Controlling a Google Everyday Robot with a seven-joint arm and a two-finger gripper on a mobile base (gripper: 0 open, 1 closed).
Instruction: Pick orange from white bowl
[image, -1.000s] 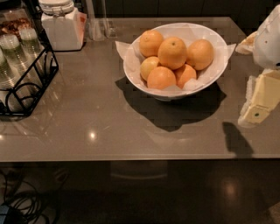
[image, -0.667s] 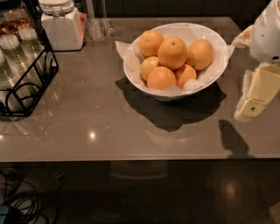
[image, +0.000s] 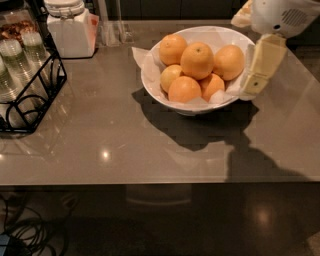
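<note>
The white bowl (image: 196, 107) stands on the grey table, right of centre at the back, lined with white paper napkins. It holds several oranges. The largest deep-orange orange (image: 197, 60) lies on top in the middle, and a paler, smaller fruit (image: 170, 76) sits at the left. My gripper (image: 255, 82) hangs down from the upper right. Its cream tip is at the bowl's right rim, just right of the rightmost orange (image: 229, 61). It holds nothing that I can see.
A white lidded jar (image: 70, 29) stands at the back left. A black wire rack (image: 30, 97) with bottles is at the far left. A clear glass (image: 110, 31) stands behind the bowl's left. The table's front edge (image: 150, 181) runs across. Cables (image: 25, 232) lie on the floor.
My gripper has moved left and up, from beside the table's right edge to the bowl's right rim. The oranges and the bowl have not moved.
</note>
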